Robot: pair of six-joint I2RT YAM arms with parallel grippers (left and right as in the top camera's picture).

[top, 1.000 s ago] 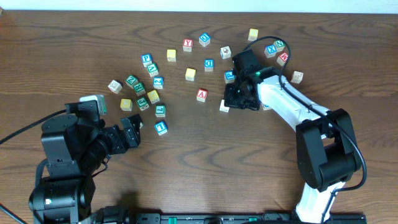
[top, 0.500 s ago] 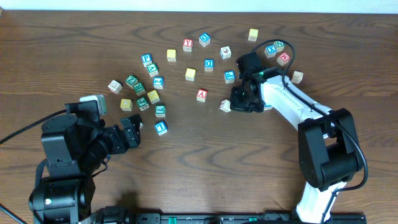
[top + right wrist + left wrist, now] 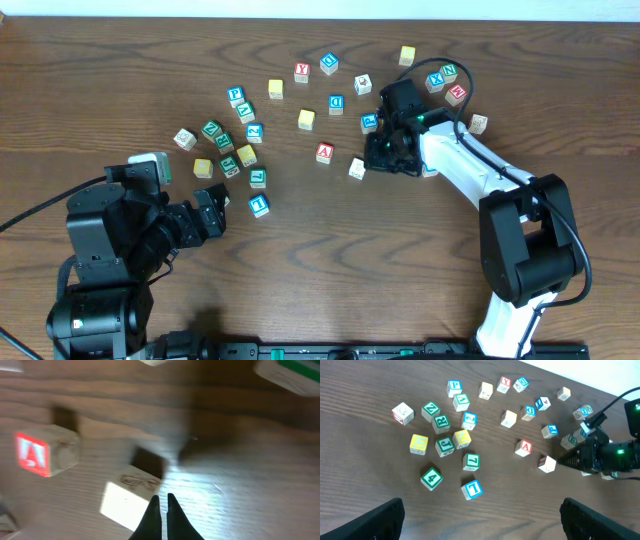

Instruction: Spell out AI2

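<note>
Overhead: one red A cube, one Y cube.

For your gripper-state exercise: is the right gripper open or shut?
Shut. The right gripper has its fingers touching in the wrist view, nothing between them.

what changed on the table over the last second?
The right tool, shut, drew slightly back and then returned. The pale cube at its tip rocked and ended a little nearer the red A cube. Nothing was gripped or released. The left tool is still open and parked, and the other cubes have not moved.
</note>
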